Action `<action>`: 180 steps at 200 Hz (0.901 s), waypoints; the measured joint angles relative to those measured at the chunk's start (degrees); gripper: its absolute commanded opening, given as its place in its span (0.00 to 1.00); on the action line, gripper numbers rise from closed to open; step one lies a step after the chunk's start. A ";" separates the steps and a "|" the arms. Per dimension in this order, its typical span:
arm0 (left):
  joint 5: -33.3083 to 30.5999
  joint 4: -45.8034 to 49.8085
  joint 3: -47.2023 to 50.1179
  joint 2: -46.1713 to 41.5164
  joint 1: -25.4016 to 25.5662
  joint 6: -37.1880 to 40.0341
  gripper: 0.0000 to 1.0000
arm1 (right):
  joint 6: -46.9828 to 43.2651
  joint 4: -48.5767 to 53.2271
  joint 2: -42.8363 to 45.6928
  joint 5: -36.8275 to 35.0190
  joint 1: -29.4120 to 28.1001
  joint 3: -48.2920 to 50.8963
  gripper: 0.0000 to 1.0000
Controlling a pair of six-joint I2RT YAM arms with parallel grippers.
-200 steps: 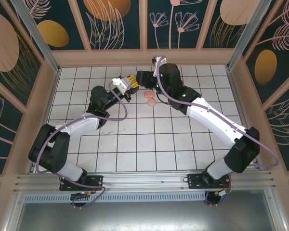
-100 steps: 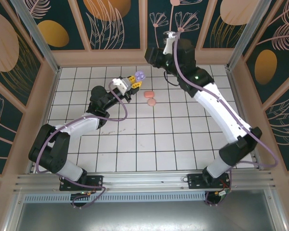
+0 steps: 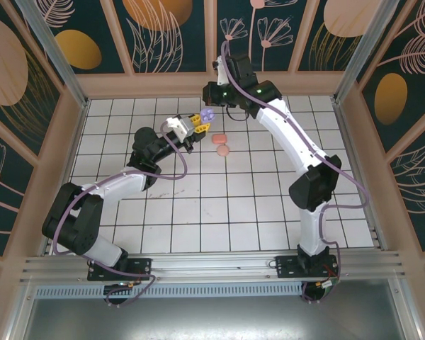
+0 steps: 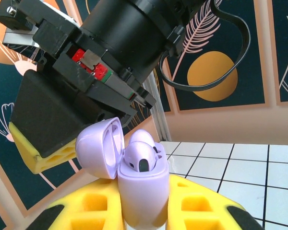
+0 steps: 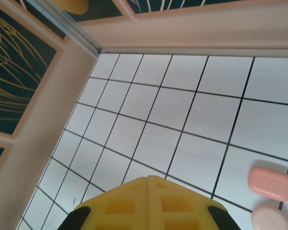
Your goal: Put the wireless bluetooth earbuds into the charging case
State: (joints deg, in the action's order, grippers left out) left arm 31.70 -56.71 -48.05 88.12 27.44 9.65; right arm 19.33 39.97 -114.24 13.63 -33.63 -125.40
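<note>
A purple charging case (image 4: 143,191) stands upright between the yellow fingers (image 4: 86,208) of my left gripper (image 4: 144,203), which is shut on it. Its lid (image 4: 98,148) is hinged open to the left. Two purple earbuds (image 4: 140,157) sit in its sockets. From above, the case (image 3: 206,117) is held over the back middle of the tiled table. My right gripper (image 5: 149,179) is shut with nothing between its pads. It hangs just behind and above the case (image 3: 214,99), its black body (image 4: 110,43) looming over the open lid.
A coral-red case (image 3: 219,139) and a peach case (image 3: 224,149) lie shut on the white tiles just right of the left gripper, and they appear low right in the right wrist view as the coral case (image 5: 270,182) and the peach one (image 5: 271,218). The wooden back wall (image 3: 212,83) is close behind.
The right gripper left the purple case, moved toward the back wall, swung round to the left above it, and its jaws went from open to shut. The left arm stayed still.
</note>
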 measured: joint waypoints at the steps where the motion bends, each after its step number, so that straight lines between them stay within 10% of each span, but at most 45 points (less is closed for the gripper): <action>1: 0.00 0.02 0.00 0.00 0.00 0.00 0.00 | -0.02 0.02 0.02 0.00 -0.02 0.04 0.00; 47: 1.66 1.75 0.15 0.07 0.44 0.20 0.00 | 0.07 -2.75 8.96 -0.68 -1.88 13.18 0.00; 95: 1.46 0.76 0.15 0.59 0.79 -3.26 0.00 | 5.29 -8.28 22.69 -8.66 -0.33 28.83 0.21; 180: 0.63 -1.36 4.81 10.14 1.36 -37.20 0.00 | 15.10 -19.12 40.30 -15.34 8.81 59.95 0.35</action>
State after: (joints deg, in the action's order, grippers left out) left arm 32.34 -58.06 -43.24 98.26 28.80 -27.55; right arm 34.44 20.84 -73.93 -1.72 -24.82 -65.45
